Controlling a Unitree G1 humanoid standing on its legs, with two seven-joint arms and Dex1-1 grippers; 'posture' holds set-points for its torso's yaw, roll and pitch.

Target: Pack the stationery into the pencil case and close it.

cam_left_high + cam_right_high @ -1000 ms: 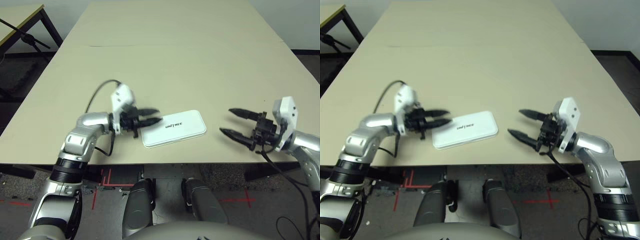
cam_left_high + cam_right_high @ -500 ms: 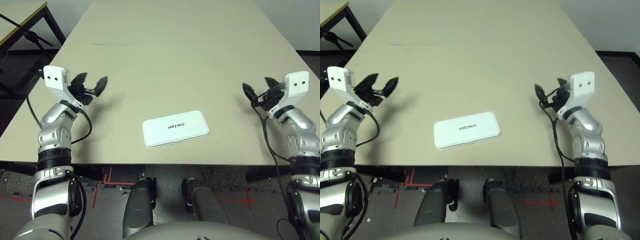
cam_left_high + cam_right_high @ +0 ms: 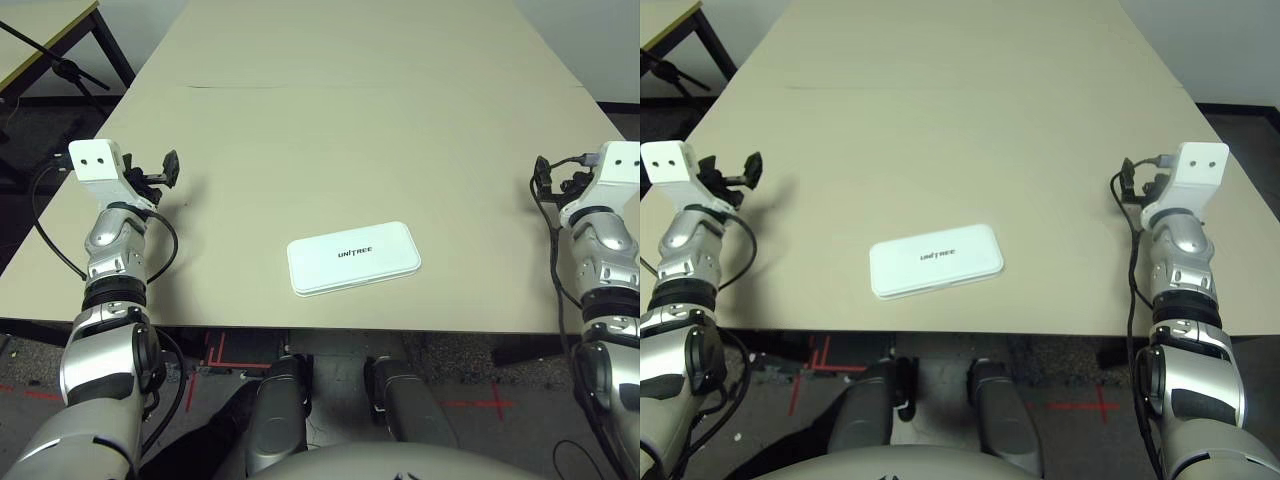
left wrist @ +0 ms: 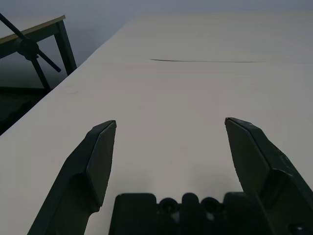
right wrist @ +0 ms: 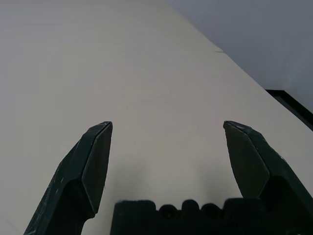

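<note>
The white pencil case (image 3: 353, 258) lies flat and closed near the table's front edge, "UNITREE" lettering facing up. The stationery is out of view. My left gripper (image 3: 160, 170) is raised at the table's left edge, far from the case, and points across the table. In the left wrist view it (image 4: 168, 132) is open with only bare tabletop between its fingers (image 4: 98, 156). My right gripper (image 3: 545, 175) is raised at the right edge, equally far from the case. In the right wrist view it (image 5: 166, 132) stands open and holds nothing.
The beige table (image 3: 360, 140) stretches far back, with a thin dark seam (image 3: 300, 88) across it. A second table (image 3: 40, 25) with a black stand (image 3: 60, 68) stands off the far left corner. Dark floor runs along both sides.
Both arms have swung outward from beside the pencil case to the table's left and right edges. The left gripper's fingers have spread wider. The case stays closed in place.
</note>
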